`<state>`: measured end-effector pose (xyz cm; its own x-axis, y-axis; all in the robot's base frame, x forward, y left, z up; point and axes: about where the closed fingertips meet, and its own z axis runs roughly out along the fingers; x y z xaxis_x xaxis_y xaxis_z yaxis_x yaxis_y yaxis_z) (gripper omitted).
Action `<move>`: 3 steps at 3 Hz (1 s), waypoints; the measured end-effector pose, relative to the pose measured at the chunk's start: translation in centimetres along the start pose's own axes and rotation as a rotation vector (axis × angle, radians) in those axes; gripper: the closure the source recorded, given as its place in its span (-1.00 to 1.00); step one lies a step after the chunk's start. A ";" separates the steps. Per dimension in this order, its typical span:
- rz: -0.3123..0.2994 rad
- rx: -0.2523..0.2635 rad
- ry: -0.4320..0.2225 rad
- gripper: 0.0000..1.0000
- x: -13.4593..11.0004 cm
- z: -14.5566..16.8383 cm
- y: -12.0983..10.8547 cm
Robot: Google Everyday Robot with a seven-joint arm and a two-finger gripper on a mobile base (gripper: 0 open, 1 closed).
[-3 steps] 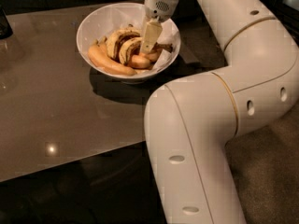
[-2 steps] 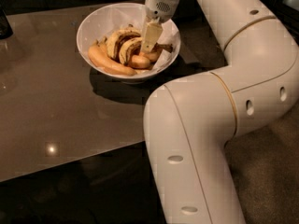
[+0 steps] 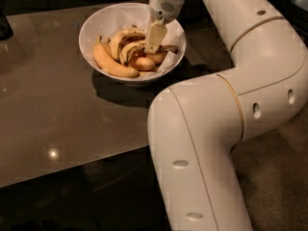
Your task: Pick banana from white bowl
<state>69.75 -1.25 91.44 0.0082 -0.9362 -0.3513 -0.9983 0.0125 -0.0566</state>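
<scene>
The white bowl (image 3: 96, 25) stands on the brown table and holds several bananas. The banana (image 3: 131, 48), yellow with heavy dark streaks, lies in the middle of the bowl, and its dark stem (image 3: 168, 48) points right. A stubbier streaked banana (image 3: 118, 38) lies just behind it. My gripper (image 3: 154, 43) reaches down into the bowl from above, right over the streaked banana near its stem end and touching or nearly touching it. The contact point is hidden.
A smooth orange-yellow banana (image 3: 111, 64) lies along the bowl's front left, and another (image 3: 144, 63) sits at the front middle. My large white arm (image 3: 211, 129) fills the right side. A dark object (image 3: 5, 25) stands at the table's far left edge.
</scene>
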 end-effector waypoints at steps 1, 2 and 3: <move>-0.010 0.051 -0.012 1.00 -0.5 -0.4 -1.0; -0.028 0.111 -0.029 1.00 -0.7 -2.4 -0.9; -0.052 0.151 -0.037 1.00 -0.7 -4.3 0.1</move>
<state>69.39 -2.12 95.73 0.0648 -0.9236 -0.3780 -0.9766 0.0192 -0.2144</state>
